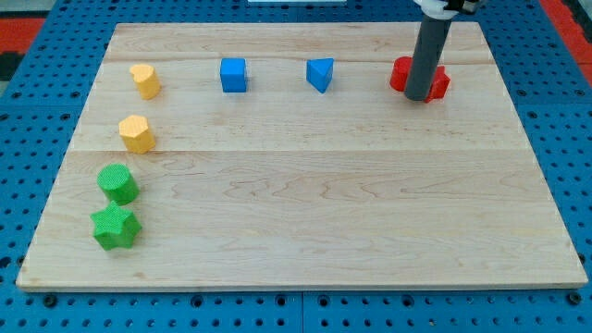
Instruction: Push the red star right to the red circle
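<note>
Two red blocks sit at the view's top right of the wooden board (305, 194). The left one (401, 74) and the right one (438, 83) are both partly hidden by the rod, but I can tell that the right one is the star and the left one the circle. They lie very close together, perhaps touching. My tip (422, 98) rests on the board right between them, at their lower edge.
A blue cube (233, 75) and a blue triangular block (320, 74) lie along the top. A yellow heart-like block (145, 80) and a yellow hexagon (136, 133) are at the left. A green circle (117, 183) and green star (116, 227) are at the lower left.
</note>
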You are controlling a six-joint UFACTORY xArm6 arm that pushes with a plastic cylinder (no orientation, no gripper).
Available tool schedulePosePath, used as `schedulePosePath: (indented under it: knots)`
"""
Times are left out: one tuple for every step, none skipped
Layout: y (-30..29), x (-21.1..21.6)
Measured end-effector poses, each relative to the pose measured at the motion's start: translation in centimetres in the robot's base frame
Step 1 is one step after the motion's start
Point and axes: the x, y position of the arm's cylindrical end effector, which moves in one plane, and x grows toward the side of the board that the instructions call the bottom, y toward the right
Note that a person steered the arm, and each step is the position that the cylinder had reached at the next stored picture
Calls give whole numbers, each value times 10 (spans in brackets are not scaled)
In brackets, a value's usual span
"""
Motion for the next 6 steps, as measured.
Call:
schedulePosePath:
  knots:
    - [0, 15]
    - [18, 15]
    - [51, 2]
    - [57, -6]
    - [45, -7]
    - [44, 17]
